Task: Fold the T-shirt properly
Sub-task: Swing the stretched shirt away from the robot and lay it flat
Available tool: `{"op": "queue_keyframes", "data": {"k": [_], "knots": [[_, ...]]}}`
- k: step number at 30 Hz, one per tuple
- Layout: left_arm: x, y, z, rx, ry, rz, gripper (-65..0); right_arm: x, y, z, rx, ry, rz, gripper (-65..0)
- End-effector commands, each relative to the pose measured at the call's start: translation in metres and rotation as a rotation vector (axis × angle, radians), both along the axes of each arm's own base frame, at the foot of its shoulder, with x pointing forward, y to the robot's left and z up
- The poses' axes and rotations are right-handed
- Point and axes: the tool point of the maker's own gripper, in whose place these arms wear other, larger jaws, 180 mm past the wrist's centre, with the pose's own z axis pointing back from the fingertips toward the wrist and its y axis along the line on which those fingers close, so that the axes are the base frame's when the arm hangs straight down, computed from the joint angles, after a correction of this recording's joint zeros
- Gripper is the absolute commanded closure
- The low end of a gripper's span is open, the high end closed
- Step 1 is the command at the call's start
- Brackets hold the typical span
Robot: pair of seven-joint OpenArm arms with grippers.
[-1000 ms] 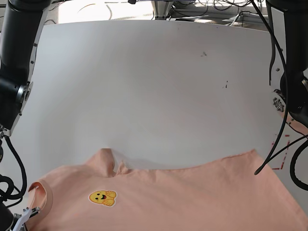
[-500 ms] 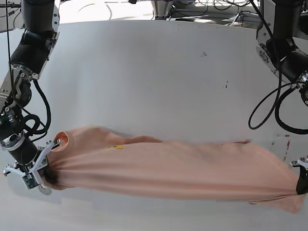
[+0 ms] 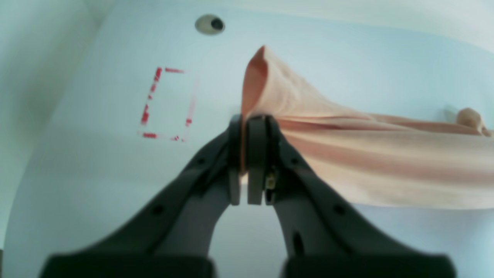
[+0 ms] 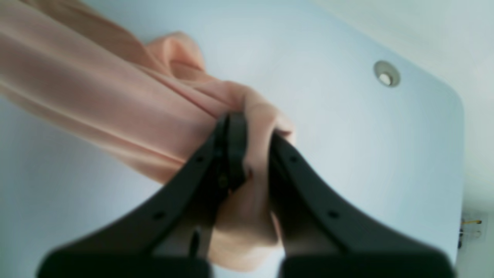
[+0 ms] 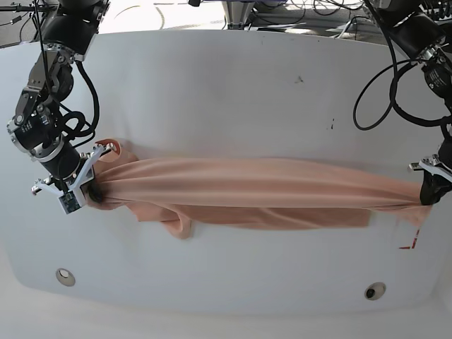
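Two grippers share your load, so take each camera in turn. From the left wrist camera you see the left gripper (image 3: 247,162) with its dark jaws pressed together on a thin edge of the T-shirt (image 3: 366,154); a peak of salmon-pink cloth stands up just past the fingertips, and the rest runs off to the right in long taut folds above the white table (image 3: 77,173). Left of the jaws you have a dashed red rectangle (image 3: 166,104) marked on the tabletop, and farther off a round metal fitting (image 3: 209,24) set into it.

From the right wrist camera (rather blurred) you see the right gripper (image 4: 252,154) clamped on a thick bunch of the same cloth, which bulges between the jaws and hangs below them. The fabric streams away to the upper left, and another round fitting (image 4: 386,73) sits near the table's rounded corner.

From the base camera you see the shirt pulled into a long band across the middle of the table, from the right gripper (image 5: 74,191) at the left of that view to the left gripper (image 5: 428,187) at the right. Loose cloth sags along the near edge of the band. The emblem is not visible to you.
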Motion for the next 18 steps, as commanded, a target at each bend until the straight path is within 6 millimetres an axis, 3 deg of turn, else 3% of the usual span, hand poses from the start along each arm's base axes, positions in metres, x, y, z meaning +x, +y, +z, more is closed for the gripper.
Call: {"op": "queue_keyframes", "data": {"k": [1,5,11,18], "knots": [[-0.009,0.006,0.007,0.003,-0.033,0.006,0.0,-0.004,-0.005,0.007,-0.022,-0.027,-0.006,-0.2],[-0.032,0.007,-0.022,-0.018,0.053,0.006,0.0,-0.018,0.001,-0.013,0.0,0.027,-0.006,-0.2],[-0.058,0.012,-0.048,-0.018,0.145,0.023,0.0,-0.042,-0.002,-0.04,0.027,0.101,-0.038,-0.2],[-0.08,0.024,-0.059,0.033,0.194,0.023,0.0,-0.067,-0.001,-0.062,0.021,0.181,-0.037,-0.2]]}}
